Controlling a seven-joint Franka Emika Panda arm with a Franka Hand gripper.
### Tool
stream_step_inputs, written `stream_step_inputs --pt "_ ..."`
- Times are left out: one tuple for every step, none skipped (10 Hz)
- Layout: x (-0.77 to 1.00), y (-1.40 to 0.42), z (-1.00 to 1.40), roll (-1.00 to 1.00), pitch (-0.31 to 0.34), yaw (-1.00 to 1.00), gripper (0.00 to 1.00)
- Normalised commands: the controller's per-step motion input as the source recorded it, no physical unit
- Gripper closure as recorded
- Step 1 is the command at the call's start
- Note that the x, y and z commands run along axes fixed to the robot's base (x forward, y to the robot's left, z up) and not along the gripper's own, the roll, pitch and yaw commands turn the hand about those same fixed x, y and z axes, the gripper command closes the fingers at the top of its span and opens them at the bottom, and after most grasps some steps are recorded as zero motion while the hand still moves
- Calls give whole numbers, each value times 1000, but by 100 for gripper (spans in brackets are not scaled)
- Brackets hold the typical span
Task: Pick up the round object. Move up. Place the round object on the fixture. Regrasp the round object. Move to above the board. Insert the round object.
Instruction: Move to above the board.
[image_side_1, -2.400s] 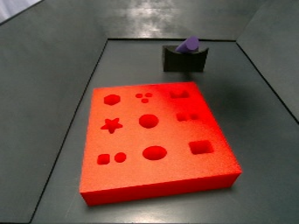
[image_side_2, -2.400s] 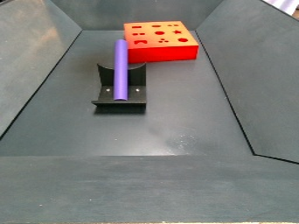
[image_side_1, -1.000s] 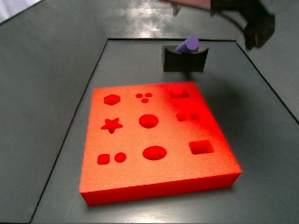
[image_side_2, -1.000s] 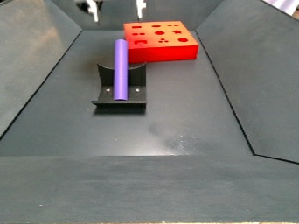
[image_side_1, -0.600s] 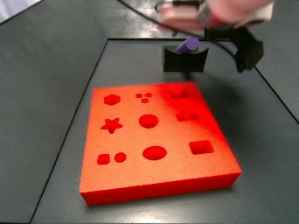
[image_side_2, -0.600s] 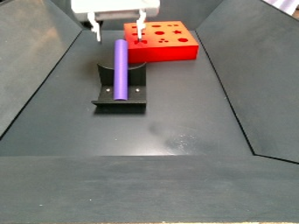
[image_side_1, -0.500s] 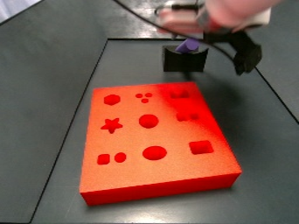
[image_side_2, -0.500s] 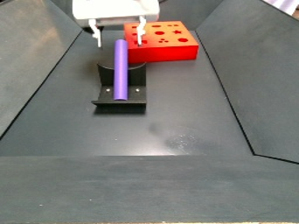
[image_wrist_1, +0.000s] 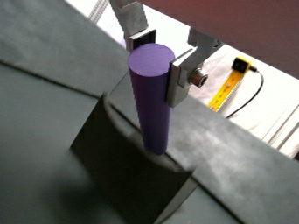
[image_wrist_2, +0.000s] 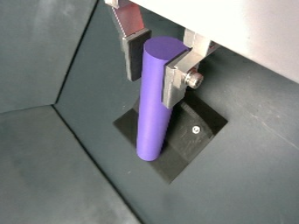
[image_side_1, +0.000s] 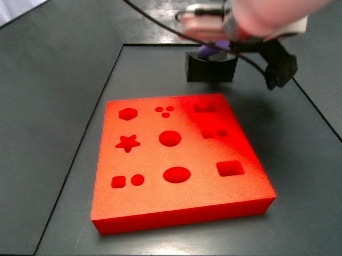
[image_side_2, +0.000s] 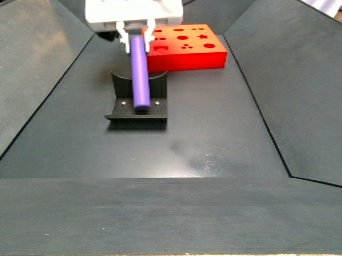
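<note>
Round object: smooth purple peg | pincer straddling it, closed

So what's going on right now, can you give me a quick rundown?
Gripper closed, straddling the top end of the purple peg. Peg rests on the dark fixture, already gripped. Orange-red board untouched, nothing in the way.
</note>
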Motion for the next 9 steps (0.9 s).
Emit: stream_step_inputs --pt "-103 -51 1000 -28 101 25 100" --pt "-103 -51 1000 -35 97 37 100" --pt "-100 -48 1000 -46 84 57 100" --pt "-99 -46 1000 -46 78 66 100" --pt "-96 -45 1000 -40 51 74 100" --pt "-94 -43 1000 -37 38 74 100" --pt "-93 -41 1000 -40 19 68 100" --pt "-92 -39 1000 -41 13 62 100" --pt "-90 -36 1000 -39 2 49 100"
